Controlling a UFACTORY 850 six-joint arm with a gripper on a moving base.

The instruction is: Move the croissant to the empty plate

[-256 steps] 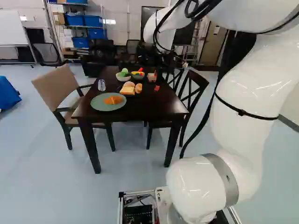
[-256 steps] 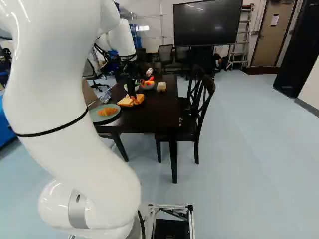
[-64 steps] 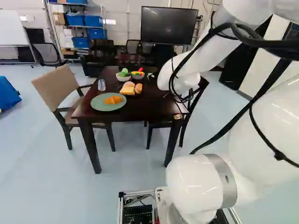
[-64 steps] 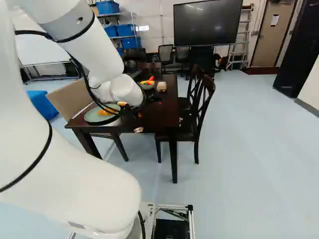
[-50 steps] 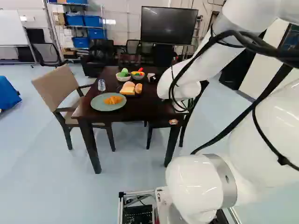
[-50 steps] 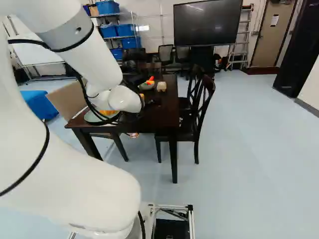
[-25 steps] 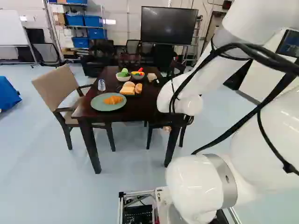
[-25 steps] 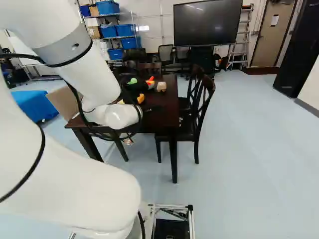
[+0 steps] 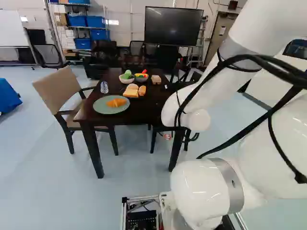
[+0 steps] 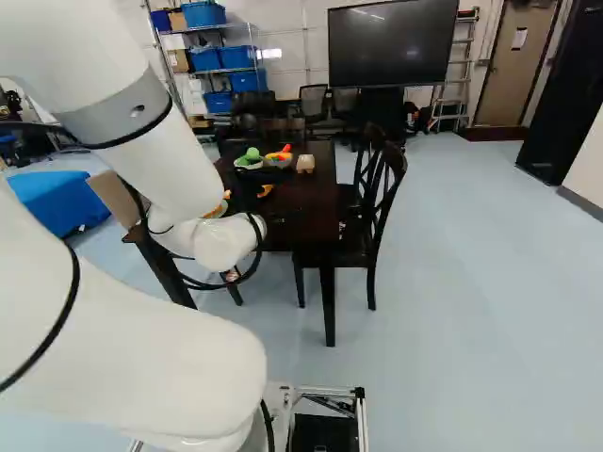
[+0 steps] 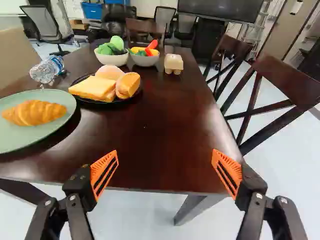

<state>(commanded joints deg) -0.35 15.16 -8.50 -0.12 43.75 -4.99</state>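
Note:
In the right base view my gripper (image 10: 247,184) is a dark shape over the table, mostly hidden by the arm. The wrist view shows my gripper (image 11: 165,172) open and empty, at the table's near edge. Ahead and to one side of it, the croissant (image 11: 34,112) lies on the green plate (image 11: 27,139); in the left base view the croissant (image 9: 116,102) sits near the table's near left corner. Beyond it a black plate (image 11: 138,92) bears bread slices (image 11: 93,88) and a bun (image 11: 128,84). Both plates in sight hold food.
A clear bottle (image 11: 46,69) lies behind the green plate. Two bowls with toy vegetables (image 11: 112,58) (image 11: 145,59) and an egg carton (image 11: 173,63) stand farther back on the table (image 9: 153,108). Dark chairs (image 11: 272,85) flank one side, a beige armchair (image 9: 60,88) the other.
The arm's wrist has swung and turned, sinking a little in the right base view and uncovering the egg carton in the left one. Croissant, plates and base have stayed put.

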